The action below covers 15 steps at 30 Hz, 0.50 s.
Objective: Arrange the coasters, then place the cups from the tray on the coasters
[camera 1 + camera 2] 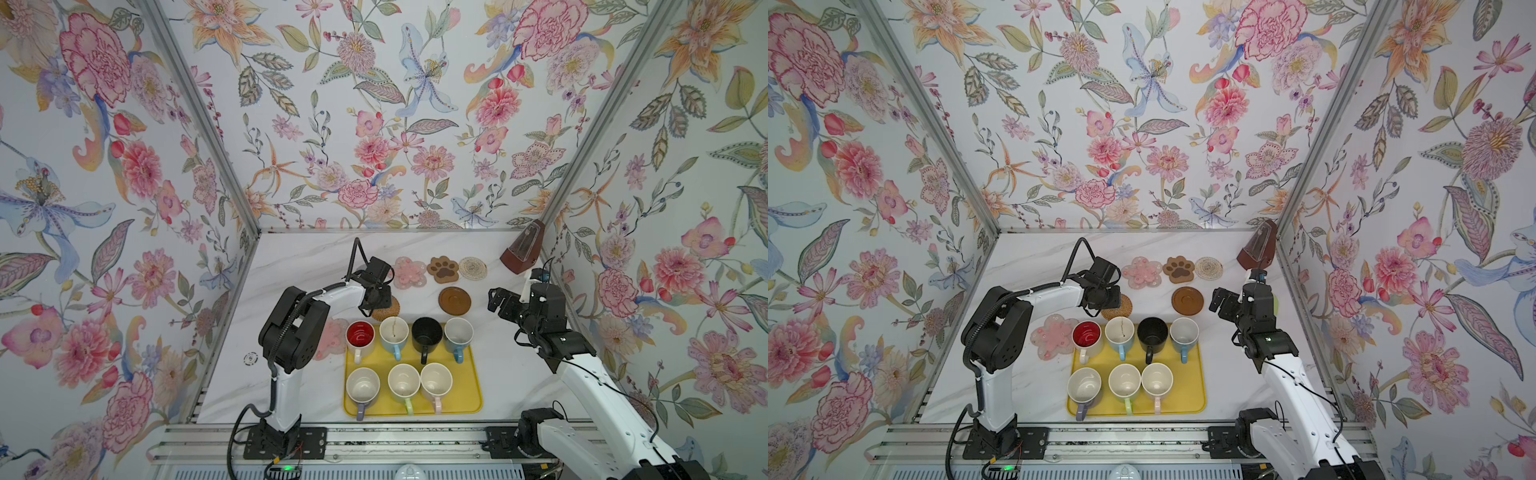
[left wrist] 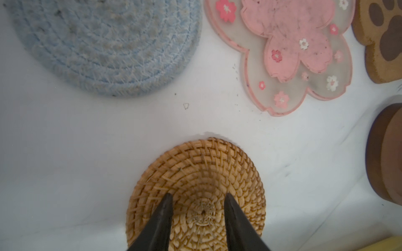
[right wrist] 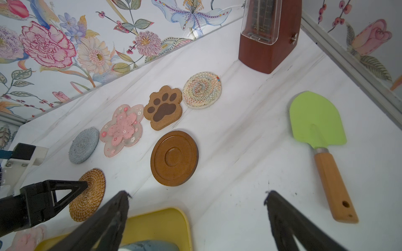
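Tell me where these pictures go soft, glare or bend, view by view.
Left wrist view: the grey woven coaster is soft, the rattan coaster sharper with a faint shadow. Right wrist view: the right gripper blurs up close, and a glare patch shows beside the metronome. Both top views: wide-angle bend splays the corner posts outward; light is even.

Robot lab booth, floral-papered walls

paw coaster cropped @ edge, metronome top also cropped

Yellow tray, brn paw coaster, tan rattan coaster — floral walls, white-marble tbl
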### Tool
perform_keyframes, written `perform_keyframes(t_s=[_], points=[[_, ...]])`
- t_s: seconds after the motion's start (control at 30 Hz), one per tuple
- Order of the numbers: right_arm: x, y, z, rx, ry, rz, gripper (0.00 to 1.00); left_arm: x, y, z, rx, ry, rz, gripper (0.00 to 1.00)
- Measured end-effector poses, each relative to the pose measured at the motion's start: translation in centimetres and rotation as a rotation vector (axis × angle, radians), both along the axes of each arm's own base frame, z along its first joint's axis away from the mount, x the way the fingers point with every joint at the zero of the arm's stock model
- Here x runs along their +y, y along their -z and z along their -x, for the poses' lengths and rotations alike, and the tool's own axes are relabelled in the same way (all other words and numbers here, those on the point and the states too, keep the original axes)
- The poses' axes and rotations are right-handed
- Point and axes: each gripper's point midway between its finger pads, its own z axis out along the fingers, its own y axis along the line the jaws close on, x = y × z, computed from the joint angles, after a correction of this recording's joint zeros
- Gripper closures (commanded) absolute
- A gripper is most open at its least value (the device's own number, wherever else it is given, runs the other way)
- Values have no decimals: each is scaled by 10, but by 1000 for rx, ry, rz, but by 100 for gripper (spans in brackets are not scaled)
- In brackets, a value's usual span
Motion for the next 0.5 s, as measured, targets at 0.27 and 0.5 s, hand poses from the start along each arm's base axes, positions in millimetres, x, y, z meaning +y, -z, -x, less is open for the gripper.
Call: perform_keyframes(t_s=[0.27,0.5], points=[[-3,-1,2,-6,8,-1,1,-14,-1,6,17,3,41,60],[-6,-2,3,-10,18,-1,1,-36,-2,-3,16,27,65,61]])
